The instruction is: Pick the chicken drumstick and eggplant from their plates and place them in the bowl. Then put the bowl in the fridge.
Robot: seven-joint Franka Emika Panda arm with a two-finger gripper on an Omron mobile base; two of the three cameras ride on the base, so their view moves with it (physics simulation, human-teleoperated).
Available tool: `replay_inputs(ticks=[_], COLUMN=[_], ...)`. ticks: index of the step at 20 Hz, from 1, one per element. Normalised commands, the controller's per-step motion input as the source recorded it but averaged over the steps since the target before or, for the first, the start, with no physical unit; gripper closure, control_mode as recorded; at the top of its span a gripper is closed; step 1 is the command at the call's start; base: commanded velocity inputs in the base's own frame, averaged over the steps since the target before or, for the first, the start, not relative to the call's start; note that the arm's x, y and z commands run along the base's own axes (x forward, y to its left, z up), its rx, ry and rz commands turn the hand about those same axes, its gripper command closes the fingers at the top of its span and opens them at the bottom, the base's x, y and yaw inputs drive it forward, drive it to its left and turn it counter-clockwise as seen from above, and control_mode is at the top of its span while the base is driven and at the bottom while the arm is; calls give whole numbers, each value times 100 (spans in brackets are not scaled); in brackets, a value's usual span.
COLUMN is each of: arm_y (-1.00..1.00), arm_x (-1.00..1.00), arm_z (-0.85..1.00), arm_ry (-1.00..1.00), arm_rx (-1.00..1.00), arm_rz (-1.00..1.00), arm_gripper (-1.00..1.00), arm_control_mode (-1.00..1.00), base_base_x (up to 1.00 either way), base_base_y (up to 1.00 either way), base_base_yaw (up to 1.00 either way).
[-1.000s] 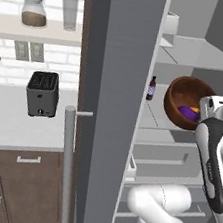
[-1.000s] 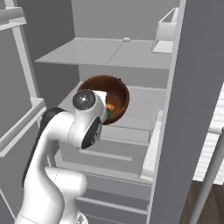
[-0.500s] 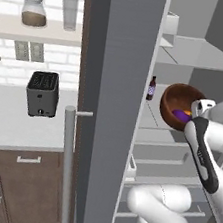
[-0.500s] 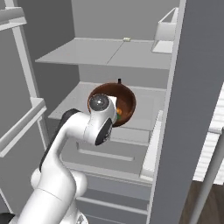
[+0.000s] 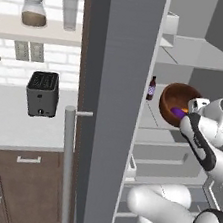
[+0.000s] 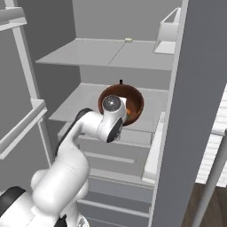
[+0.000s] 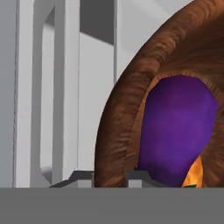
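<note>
Reddish-brown wood, the bowl [image 5: 179,104] hangs tilted over the fridge [image 6: 111,106] middle shelf, the hand [image 7: 109,177] clenched on its rim, eggplant [image 7: 175,131] inside; level it before setting down.

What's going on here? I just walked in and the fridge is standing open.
The robot arm is putting a wooden bowl into the open fridge. Its gripper has its jaws shut on the bowl's rim, holding it tilted over the middle shelf. The eggplant and the golden chicken drumstick are already inside the bowl. A small dark bottle stands on the same shelf.
</note>
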Motion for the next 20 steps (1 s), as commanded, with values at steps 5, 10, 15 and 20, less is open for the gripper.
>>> replay_inputs(ticks=[5, 10, 15, 20], arm_y=[-19, -11, -2, -3], arm_x=[48, 36, 49, 45], arm_z=[-29, -34, -29, -28], arm_ry=[0, 0, 0, 1], arm_rx=[0, 0, 0, 0], arm_rz=[0, 0, 0, 0], arm_gripper=[100, 100, 100, 100], arm_control_mode=[-100, -100, -100, -100], base_base_x=[0, 0, 0, 0], base_base_y=[0, 0, 0, 0], base_base_yaw=[0, 0, 0, 0])
